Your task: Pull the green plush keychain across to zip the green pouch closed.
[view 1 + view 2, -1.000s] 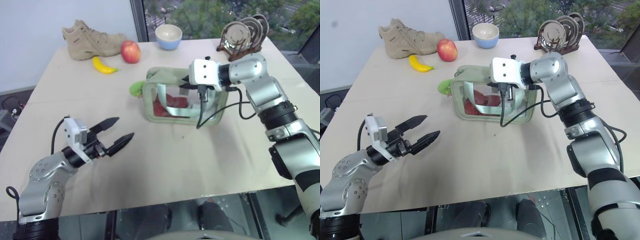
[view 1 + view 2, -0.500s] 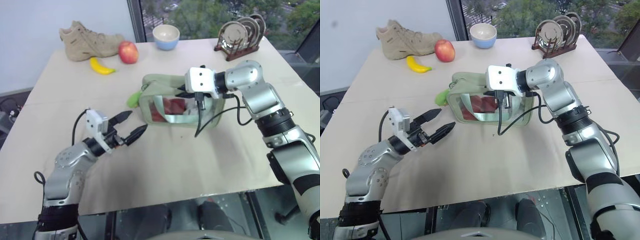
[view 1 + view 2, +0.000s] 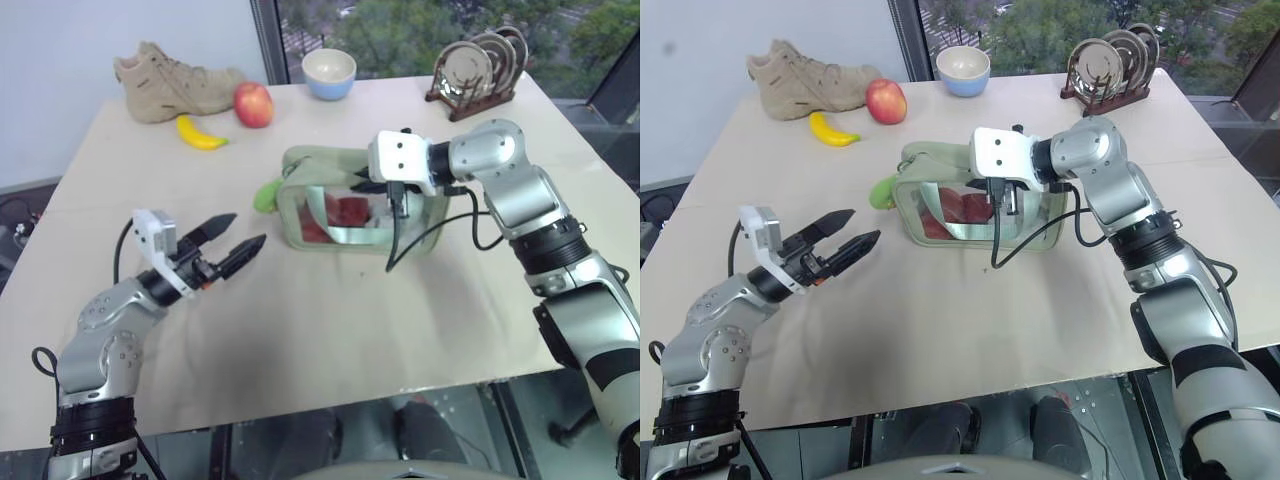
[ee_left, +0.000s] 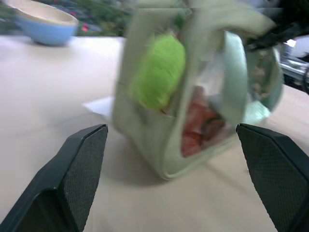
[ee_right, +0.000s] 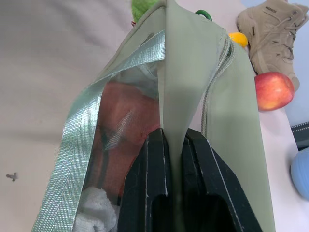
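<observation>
Beige tabletop [image 3: 330, 330] bare across the whole near half, near edge running straight below the arms, dark floor past it. Black fingers of left gripper [image 3: 232, 244] spread wide apart, nothing between them, hovering over open table on the left side, tips aimed toward green pouch [image 3: 340, 215] and well short of it. Clear run of bare surface between those tips and the pouch's left end. Green plush keychain [image 3: 269, 196] hanging at that left end of the pouch, touching its side; same lime blob against the pale fabric in the left wrist view [image 4: 159, 72]. Pouch upright near table centre, clear window with green straps facing the near side, reddish items inside. Right gripper [image 5: 175, 145] pressed together on a fold of the pouch's top fabric at the right-hand part of the bag, fingers pinching the sage cloth beside the zipper line. Open table to the right of the pouch, out to the right edge. Further back on the left: yellow banana [image 3: 201, 133], red apple [image 3: 254, 104], tan boot [image 3: 175, 74] near the far left corner. Blue and cream bowl [image 3: 330, 73] at the far edge, centre. Rack of plates [image 3: 482, 66] at the far right corner. No legible writing or brand marks on any item.
</observation>
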Robot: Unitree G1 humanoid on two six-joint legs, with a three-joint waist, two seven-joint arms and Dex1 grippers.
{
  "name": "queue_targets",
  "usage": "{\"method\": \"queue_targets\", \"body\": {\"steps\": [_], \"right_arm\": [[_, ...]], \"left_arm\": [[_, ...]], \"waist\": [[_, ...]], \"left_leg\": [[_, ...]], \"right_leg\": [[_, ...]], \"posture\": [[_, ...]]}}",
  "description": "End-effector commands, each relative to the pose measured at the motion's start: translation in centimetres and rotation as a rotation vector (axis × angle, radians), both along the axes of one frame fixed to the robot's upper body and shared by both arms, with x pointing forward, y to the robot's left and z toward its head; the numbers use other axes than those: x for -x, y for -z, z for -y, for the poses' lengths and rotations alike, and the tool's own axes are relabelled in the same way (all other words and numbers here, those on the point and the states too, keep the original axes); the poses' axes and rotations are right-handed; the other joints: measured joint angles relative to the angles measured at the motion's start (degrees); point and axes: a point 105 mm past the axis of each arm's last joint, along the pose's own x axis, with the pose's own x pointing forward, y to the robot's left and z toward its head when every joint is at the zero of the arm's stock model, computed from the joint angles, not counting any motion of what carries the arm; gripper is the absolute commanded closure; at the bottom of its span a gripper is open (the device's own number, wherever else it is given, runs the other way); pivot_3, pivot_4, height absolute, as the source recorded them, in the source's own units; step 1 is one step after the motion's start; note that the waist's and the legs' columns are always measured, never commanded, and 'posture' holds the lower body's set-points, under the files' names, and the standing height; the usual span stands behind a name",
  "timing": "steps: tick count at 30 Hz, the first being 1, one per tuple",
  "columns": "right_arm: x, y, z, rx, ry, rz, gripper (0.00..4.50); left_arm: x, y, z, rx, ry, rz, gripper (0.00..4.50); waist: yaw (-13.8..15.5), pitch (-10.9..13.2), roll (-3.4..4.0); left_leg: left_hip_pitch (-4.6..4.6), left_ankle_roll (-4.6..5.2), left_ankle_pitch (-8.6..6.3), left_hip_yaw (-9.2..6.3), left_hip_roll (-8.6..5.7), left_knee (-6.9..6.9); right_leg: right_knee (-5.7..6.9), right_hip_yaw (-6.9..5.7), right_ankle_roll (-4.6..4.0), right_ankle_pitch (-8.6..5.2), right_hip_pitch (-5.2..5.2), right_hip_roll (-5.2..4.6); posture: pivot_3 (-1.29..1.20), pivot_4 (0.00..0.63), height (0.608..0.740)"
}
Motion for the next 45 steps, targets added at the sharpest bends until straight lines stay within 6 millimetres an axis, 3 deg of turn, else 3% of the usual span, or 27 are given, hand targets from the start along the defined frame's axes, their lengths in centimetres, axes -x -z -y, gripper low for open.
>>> {"method": "queue_targets", "body": {"steps": [1, 5, 14, 20, 26, 32, 36, 42, 45], "right_arm": [[0.2, -1.4, -0.3, -0.035, -0.011, 0.041, 4.46], [0.3, -1.3, -0.5, -0.037, -0.017, 0.039, 4.46], [0.4, -1.3, -0.4, -0.035, -0.019, 0.036, 4.46], [0.4, -1.2, -0.4, -0.036, -0.021, 0.034, 4.46], [0.5, -1.2, -0.4, -0.038, -0.022, 0.032, 4.46], [0.6, -1.2, -0.5, -0.04, -0.024, 0.03, 4.5], [0.6, -1.1, -0.7, -0.042, -0.025, 0.03, 4.5], [0.4, -1.0, -0.8, -0.047, -0.012, 0.031, 4.5], [0.3, -1.0, -0.9, -0.047, -0.011, 0.03, 4.5]], "left_arm": [[-0.5, -1.9, 0.8, -0.065, 0.013, 0.101, 0.0], [-1.4, -2.6, 1.6, -0.088, -0.015, 0.135, 0.0], [-1.9, -3.6, 0.7, -0.129, -0.051, 0.159, 0.0], [-2.6, -3.7, 0.1, -0.172, -0.078, 0.163, 0.0], [-3.0, -3.0, 0.8, -0.242, -0.084, 0.174, 0.0], [-3.5, -3.2, 2.1, -0.224, -0.068, 0.203, 2.7], [-3.4, -5.0, 1.9, -0.199, -0.106, 0.282, 4.46], [-2.6, -9.3, 2.7, -0.311, -0.132, 0.596, 4.46], [-2.6, -10.8, 4.4, -0.479, -0.098, 0.75, 4.46]], "waist": [[-0.13, -0.01, -0.01], [-0.39, -0.01, -0.01], [-0.29, -0.01, -0.01], [-0.28, -0.01, -0.01], [-0.29, -0.01, -0.01], [-0.27, -0.01, -0.02], [-0.29, -0.01, -0.02], [-0.21, -0.02, -0.03], [-0.19, -0.03, -0.05]], "left_leg": [[0.0, 0.0, 0.0, 0.0, -0.01, 0.01], [0.01, 0.0, 0.0, 0.01, -0.01, 0.01], [0.0, 0.0, 0.0, -0.01, -0.02, 0.27], [0.0, 0.0, 0.0, -0.02, -0.03, 0.25], [-0.02, 0.0, 0.0, -0.04, -0.05, 0.3], [-0.05, 0.0, 0.0, -0.06, -0.05, 0.43], [-0.05, 0.0, 0.0, -0.06, -0.05, 0.44], [-0.1, -0.01, 0.0, -0.09, -0.05, 0.48], [-0.11, -0.01, 0.0, -0.09, -0.06, 0.52]], "right_leg": [[0.0, 0.0, 0.0, 0.0, 0.0, -0.01], [0.03, 0.03, 0.0, 0.0, 0.0, -0.03], [0.64, 0.07, 0.0, 0.0, -0.08, -0.08], [0.7, 0.07, 0.0, 0.0, -0.08, -0.07], [0.7, 0.07, 0.0, 0.0, -0.08, -0.08], [0.72, 0.07, 0.0, 0.0, -0.08, -0.08], [0.72, 0.08, 0.0, 0.0, -0.09, -0.09], [0.71, 0.05, 0.0, 0.0, -0.09, -0.09], [0.72, 0.05, 0.0, 0.0, -0.09, -0.1]], "posture": [[0.0, 0.15, 0.74], [0.0, 0.15, 0.74], [0.0, 0.15, 0.74], [0.0, 0.15, 0.74], [0.0, 0.15, 0.74], [0.0, 0.15, 0.74], [0.0, 0.15, 0.74], [0.0, 0.15, 0.74], [0.0, 0.15, 0.74]]}}
